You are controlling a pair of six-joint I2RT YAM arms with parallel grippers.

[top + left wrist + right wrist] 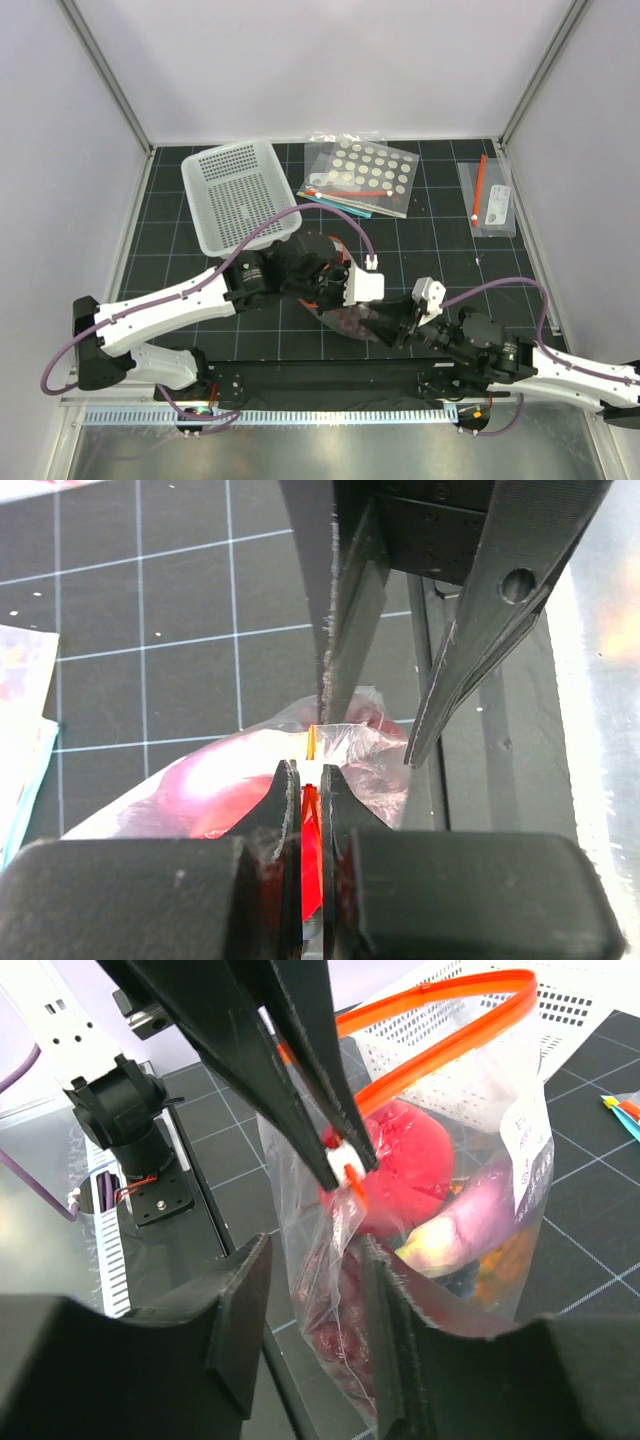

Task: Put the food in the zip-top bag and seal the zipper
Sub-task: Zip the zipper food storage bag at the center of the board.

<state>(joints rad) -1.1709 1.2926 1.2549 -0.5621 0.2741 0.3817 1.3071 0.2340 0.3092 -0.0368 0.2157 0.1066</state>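
Where the top view looks down on the two arms meeting at the middle of the black grid mat [200,260], the left gripper [340,290] and the right gripper [385,322] stand tip to tip, with the clear bag [345,316] bunched between them; a white basket [240,195] lies well beyond the fingers. In the left wrist view, the left gripper [310,775] has its fingers pressed narrow on the red-orange zipper [311,825], the strip standing on edge between the pads. The bag [230,780] bulges just past the fingertips, and the right gripper [368,738] hangs spread apart above it. In the right wrist view, the right gripper [315,1250] stands parted, gripping nothing, with the bag's [500,1090] near edge in the gap. The left gripper [340,1168] pinches the zipper's [440,1030] end just beyond. The red apple [410,1155] and other food [505,1250] sit inside the bag.
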